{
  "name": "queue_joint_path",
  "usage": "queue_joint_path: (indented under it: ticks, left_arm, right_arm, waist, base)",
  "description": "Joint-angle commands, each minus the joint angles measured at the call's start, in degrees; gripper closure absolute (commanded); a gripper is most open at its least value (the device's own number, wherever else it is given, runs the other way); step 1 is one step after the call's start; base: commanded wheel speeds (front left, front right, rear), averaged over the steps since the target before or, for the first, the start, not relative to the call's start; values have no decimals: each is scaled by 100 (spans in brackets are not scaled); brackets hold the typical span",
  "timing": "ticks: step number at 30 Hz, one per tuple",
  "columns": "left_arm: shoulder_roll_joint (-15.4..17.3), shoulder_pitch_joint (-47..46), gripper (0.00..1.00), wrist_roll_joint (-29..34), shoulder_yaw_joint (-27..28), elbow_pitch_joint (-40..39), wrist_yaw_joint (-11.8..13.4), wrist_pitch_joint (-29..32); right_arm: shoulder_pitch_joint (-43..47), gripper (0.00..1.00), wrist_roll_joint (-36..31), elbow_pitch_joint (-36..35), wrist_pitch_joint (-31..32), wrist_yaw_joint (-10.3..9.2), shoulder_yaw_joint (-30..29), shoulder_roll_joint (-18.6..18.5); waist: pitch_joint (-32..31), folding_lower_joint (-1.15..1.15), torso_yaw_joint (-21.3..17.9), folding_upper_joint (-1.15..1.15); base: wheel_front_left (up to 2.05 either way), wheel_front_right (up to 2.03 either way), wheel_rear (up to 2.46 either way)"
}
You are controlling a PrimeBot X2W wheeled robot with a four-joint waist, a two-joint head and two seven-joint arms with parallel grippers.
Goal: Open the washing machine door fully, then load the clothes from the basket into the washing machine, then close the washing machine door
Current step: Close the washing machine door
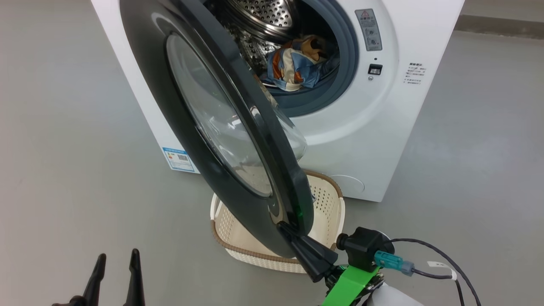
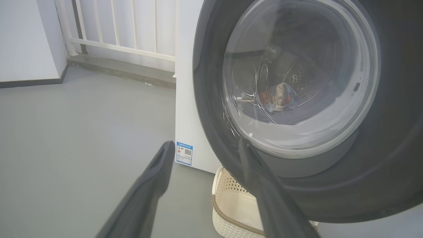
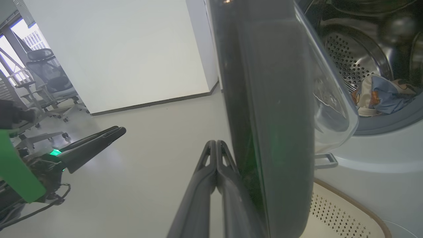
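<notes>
The white washing machine (image 1: pixel 382 127) stands ahead with its round black door (image 1: pixel 178 127) swung about halfway out towards me. Blue printed clothes (image 1: pixel 297 63) lie in the steel drum, and I also see the clothes (image 2: pixel 279 99) through the door glass. The cream basket (image 1: pixel 329 208) sits on the floor under the door; the part of its inside that I see is bare. My right gripper (image 1: pixel 284 228) is shut, its tips against the door's outer face near the lower rim; the right gripper (image 3: pixel 215 144) holds nothing. My left gripper (image 1: pixel 117 263) hangs open at the lower left, apart from the door.
Grey floor spreads to the left and right of the machine. A white railing (image 2: pixel 125 29) and a raised sill run behind it. Office chairs (image 3: pixel 49 82) stand far off beside a white wall. A blue label (image 2: pixel 184 153) marks the machine's lower front corner.
</notes>
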Motion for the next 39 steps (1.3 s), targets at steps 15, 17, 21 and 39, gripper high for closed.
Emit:
queue_joint_path:
  ticks: [15,17,21,39]
  left_arm:
    - [11,-511,0,18,75,-219,-12,-61]
    - [-5,-569,0,19,43,-244,-12,-61]
    - [-34,-687,0,27,-27,-293,-12,-61]
    - [-130,-1253,0,28,-375,-469,-12,-61]
  right_arm:
    - [-544,100,-143,-63,-29,43,-817,-32]
    - [-624,100,-181,-54,-29,43,-979,-63]
    - [-791,100,-253,-32,-29,43,-1332,-114]
    - [-1741,100,-400,224,-29,43,-2572,-326]
  waist:
    - [527,0,-112,0]
    - [618,0,-120,0]
    - [794,0,-120,0]
    - [1587,0,70,0]
  base:
    - [0,0,0]
    - [0,0,0]
    - [0,0,0]
    - [0,0,0]
